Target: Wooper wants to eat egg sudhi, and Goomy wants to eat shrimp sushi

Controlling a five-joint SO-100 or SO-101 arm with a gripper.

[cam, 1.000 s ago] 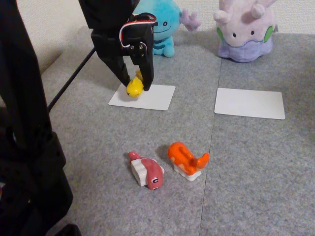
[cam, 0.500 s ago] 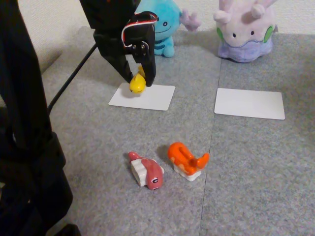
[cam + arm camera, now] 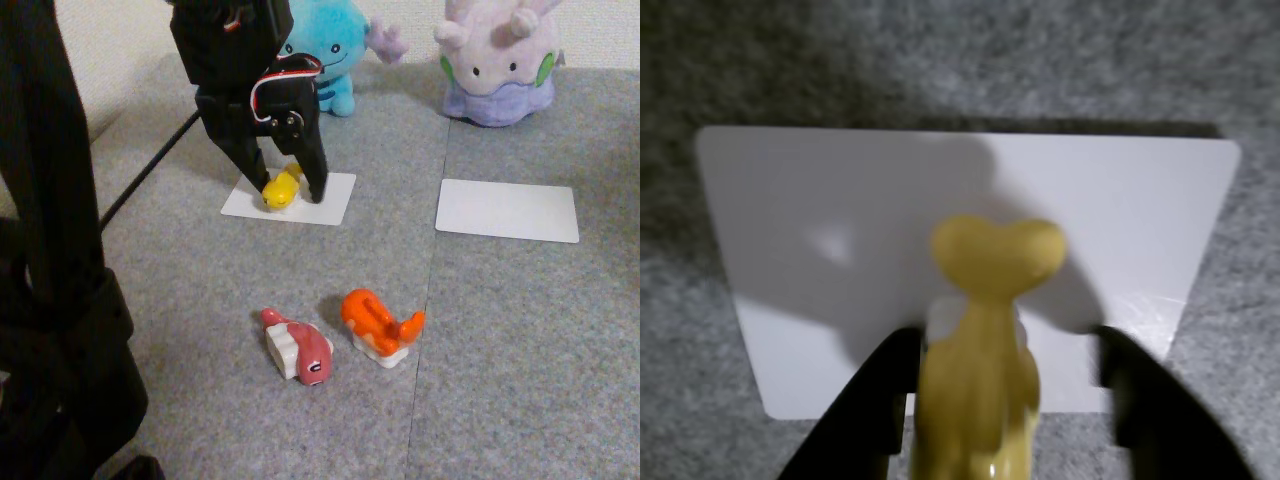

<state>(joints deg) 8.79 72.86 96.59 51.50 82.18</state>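
Fixed view is evenly, softly lit; short shadows are cast beside the toys. Wrist view is dimmer and soft-focused: egg sudhi (image 3: 980,370) is blurred, and a broad shadow is thrown across the white card (image 3: 840,200).

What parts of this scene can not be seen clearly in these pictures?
- Wooper: in the fixed view the arm covers its left part and the top edge cuts its head.
- Goomy: top cut by the frame edge.
- egg sudhi: in the wrist view the bottom edge cuts it; its rice base is hidden.
- gripper: in the fixed view, contact with the yellow toy is unclear.
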